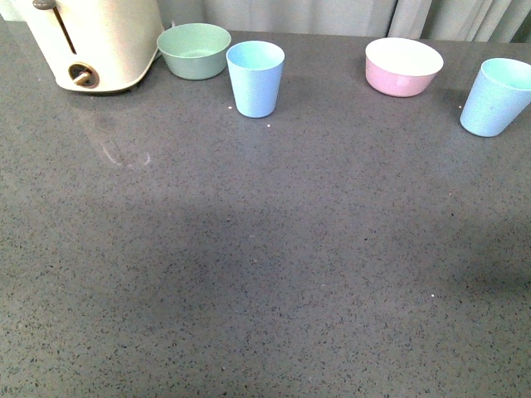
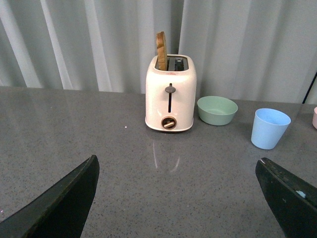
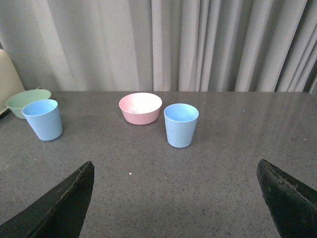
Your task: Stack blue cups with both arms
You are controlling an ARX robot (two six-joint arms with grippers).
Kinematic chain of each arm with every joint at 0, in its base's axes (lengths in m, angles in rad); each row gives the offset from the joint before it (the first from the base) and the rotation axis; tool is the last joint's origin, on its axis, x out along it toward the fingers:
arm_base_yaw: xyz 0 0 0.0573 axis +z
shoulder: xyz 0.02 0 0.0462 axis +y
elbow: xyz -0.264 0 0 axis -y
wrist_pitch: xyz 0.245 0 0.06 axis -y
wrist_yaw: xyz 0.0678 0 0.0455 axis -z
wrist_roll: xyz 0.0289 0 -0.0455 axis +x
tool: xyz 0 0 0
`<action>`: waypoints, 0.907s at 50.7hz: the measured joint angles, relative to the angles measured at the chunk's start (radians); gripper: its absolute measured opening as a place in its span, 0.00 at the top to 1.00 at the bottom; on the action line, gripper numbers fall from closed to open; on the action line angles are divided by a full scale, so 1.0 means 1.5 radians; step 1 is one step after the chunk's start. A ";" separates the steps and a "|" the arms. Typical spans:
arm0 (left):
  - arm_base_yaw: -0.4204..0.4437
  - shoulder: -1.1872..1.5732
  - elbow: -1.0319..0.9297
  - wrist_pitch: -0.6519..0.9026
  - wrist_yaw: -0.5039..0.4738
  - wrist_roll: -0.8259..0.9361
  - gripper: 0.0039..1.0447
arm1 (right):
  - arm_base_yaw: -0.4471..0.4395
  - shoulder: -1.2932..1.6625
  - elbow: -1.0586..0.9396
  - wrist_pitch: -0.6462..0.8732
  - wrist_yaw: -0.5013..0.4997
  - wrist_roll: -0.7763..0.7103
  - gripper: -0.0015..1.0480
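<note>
Both upright, unstacked: left blue cup (image 1: pixel 255 79) well left of the pink bowl (image 1: pixel 403 66), right blue cup (image 1: pixel 498 97) just right of it. We see left gripper (image 2: pixel 176 162) and right gripper (image 3: pixel 174 164) spread wide, empty. Each cup lies ahead of its own-side gripper.

No text, label, brand, number or sign can be read on anything.
</note>
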 joint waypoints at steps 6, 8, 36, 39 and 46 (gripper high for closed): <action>0.000 0.000 0.000 0.000 0.000 0.000 0.08 | 0.000 0.000 0.000 0.000 0.000 0.000 0.09; 0.000 0.000 0.000 0.000 0.000 0.000 0.08 | 0.000 0.000 0.000 0.000 0.000 0.000 0.09; 0.020 0.136 0.091 -0.201 0.115 -0.053 0.08 | 0.000 0.000 0.000 0.000 -0.001 0.000 0.09; 0.007 0.263 0.143 -0.235 0.128 -0.082 0.08 | 0.000 0.000 0.000 0.000 0.000 0.001 0.09; -0.038 0.489 0.230 -0.078 0.119 -0.102 0.08 | 0.000 0.000 0.000 0.000 0.000 0.001 0.09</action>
